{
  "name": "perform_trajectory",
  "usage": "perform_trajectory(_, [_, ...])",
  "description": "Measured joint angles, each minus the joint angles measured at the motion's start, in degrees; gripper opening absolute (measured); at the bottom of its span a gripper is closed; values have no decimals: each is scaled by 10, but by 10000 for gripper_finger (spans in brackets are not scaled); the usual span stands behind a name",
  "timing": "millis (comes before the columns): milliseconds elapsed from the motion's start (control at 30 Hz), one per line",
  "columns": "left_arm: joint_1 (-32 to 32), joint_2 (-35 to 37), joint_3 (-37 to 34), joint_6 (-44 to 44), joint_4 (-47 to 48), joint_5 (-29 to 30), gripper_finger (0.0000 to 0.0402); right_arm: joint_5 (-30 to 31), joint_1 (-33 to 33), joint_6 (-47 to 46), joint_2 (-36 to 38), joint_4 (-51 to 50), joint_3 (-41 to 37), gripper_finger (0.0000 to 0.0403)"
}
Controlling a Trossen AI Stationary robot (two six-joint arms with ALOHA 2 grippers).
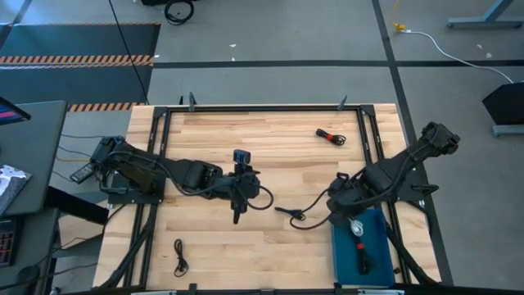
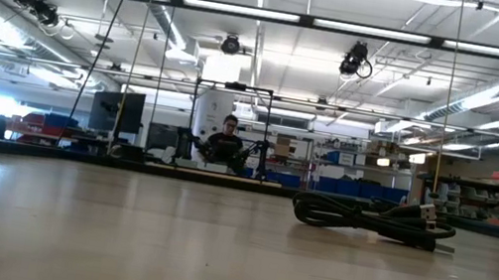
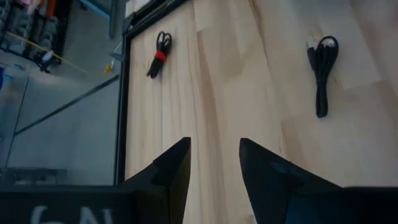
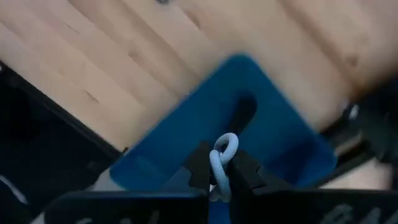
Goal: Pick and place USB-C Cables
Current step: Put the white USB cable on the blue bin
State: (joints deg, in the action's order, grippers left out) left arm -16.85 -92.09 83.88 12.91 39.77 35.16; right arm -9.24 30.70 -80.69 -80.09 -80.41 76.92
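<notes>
My right gripper (image 4: 221,168) hangs over the blue tray (image 1: 378,246) at the near right, shut on a white USB-C cable (image 4: 222,152). A black cable with a red band (image 1: 361,250) lies in the tray. On the wood lie a black cable (image 1: 295,215) between the arms, a red-banded one (image 1: 332,136) far back, and a thin black one (image 1: 179,256) near the left front. My left gripper (image 3: 214,146) stands open above mid-table, nothing between its fingers; its wrist view shows the red-banded cable (image 3: 159,55) and a black cable (image 3: 323,59) farther off. My right gripper pinches the white cable between its two fingers, with a bent loop (image 4: 225,144) sticking out past the fingertips. The fingers point down from above. The cable is lifted clear, over the far end of the tray (image 4: 249,118).
Black frame rails (image 1: 160,164) run along the table's left, far and right sides. In the low view a black cable bundle (image 2: 372,220) lies on the tabletop, and a person sits far back in the room. Bare wood spreads between the arms.
</notes>
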Motion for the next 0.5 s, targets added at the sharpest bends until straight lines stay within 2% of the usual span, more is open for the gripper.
perform_trajectory(233, [0, 0, 0, -28, 10, 0, 144, -44, 56, -113, 0, 34, -61, 23])
perform_trajectory(500, [-15, 0, 0, -65, 21, 0, 144, -63, 105, -181, 0, 149, -158, 23])
